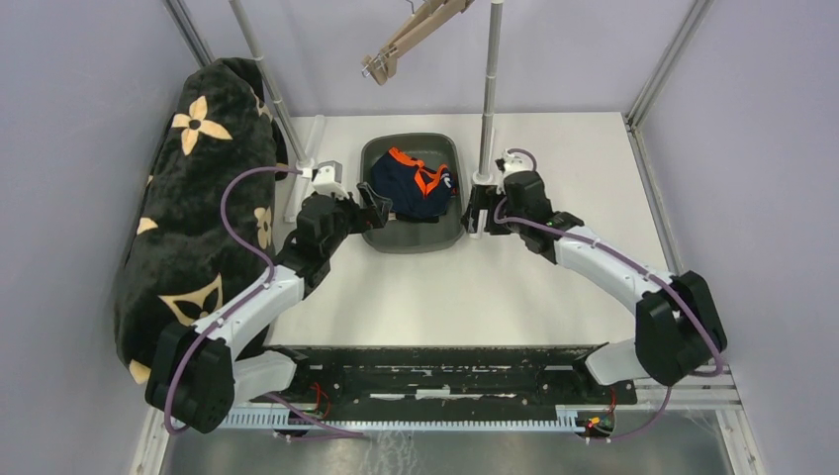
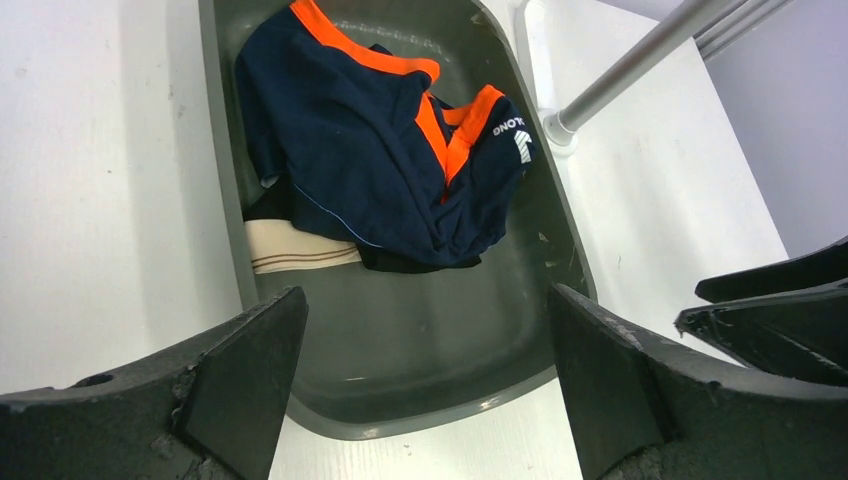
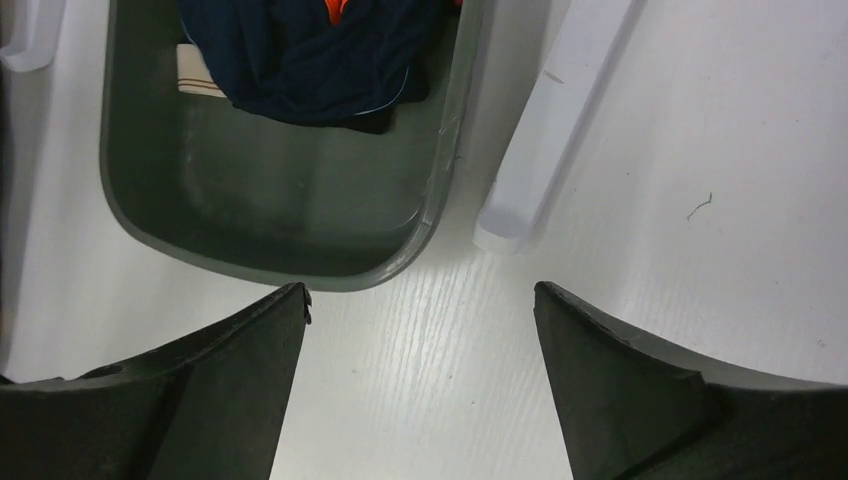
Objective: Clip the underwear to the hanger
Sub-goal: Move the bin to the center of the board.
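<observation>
From above, the underwear [image 1: 416,188] lies crumpled in the far half of the bin [image 1: 411,237], its orange waistband running roughly across the bin, left to right. The hanger [image 1: 411,40] hangs well above the bin's far rim with nothing clipped to it. The left gripper [image 1: 376,203] sits at the bin's left rim, fingers apart and empty. The right gripper [image 1: 477,210] stands just outside the bin's right rim; its opening cannot be told from here.

From the left wrist, the fingers stand wide over the bin's near end, holding nothing. The underwear is straight ahead toward the bin's far end, with a beige cloth [image 2: 295,250] showing from under it.

From the right wrist, the fingers are also wide and empty, over the table [image 3: 700,250] just outside the bin's near rim. The underwear is ahead and to the left, inside the bin.

The left arm looks nearer, but the next move is likely the right gripper swinging in over the heap
</observation>
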You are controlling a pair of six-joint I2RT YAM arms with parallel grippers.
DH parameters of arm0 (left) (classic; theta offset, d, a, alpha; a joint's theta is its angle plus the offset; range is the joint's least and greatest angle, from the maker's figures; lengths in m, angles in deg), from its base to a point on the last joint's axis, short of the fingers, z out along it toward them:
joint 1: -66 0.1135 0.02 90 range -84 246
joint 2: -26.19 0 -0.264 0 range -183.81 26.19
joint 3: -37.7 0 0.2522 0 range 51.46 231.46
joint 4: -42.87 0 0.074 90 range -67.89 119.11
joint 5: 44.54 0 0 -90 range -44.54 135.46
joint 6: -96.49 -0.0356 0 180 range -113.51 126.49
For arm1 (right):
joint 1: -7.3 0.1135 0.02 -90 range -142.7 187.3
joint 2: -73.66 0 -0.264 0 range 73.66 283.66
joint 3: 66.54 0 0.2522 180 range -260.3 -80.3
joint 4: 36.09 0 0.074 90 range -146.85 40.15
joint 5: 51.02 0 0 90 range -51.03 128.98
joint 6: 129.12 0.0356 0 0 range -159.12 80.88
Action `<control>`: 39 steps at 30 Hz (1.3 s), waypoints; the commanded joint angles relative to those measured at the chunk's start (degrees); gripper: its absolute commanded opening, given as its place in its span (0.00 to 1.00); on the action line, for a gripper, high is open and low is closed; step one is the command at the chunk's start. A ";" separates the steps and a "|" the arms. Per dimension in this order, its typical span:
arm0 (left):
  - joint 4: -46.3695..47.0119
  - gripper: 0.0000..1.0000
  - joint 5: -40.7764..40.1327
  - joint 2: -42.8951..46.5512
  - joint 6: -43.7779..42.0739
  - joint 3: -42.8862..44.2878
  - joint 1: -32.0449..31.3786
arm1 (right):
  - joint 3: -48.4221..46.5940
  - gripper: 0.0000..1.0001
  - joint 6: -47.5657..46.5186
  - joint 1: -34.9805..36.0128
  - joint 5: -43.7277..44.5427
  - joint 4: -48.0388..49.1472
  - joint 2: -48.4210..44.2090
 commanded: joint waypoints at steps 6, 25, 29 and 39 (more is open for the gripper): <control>-1.20 0.96 -3.15 3.07 -2.66 2.74 -0.38 | -10.52 0.89 -0.02 4.75 12.06 -1.72 10.24; -1.89 0.97 -3.61 2.55 -3.98 3.35 -0.45 | -16.89 0.66 6.87 5.52 12.85 -2.88 21.77; -2.00 0.97 -3.85 2.56 -4.28 3.35 -0.47 | -17.80 0.61 8.11 5.55 12.38 -2.91 23.54; -2.41 0.98 -4.14 3.24 -4.77 3.26 -0.47 | -18.70 0.56 9.43 5.48 11.39 -3.01 25.40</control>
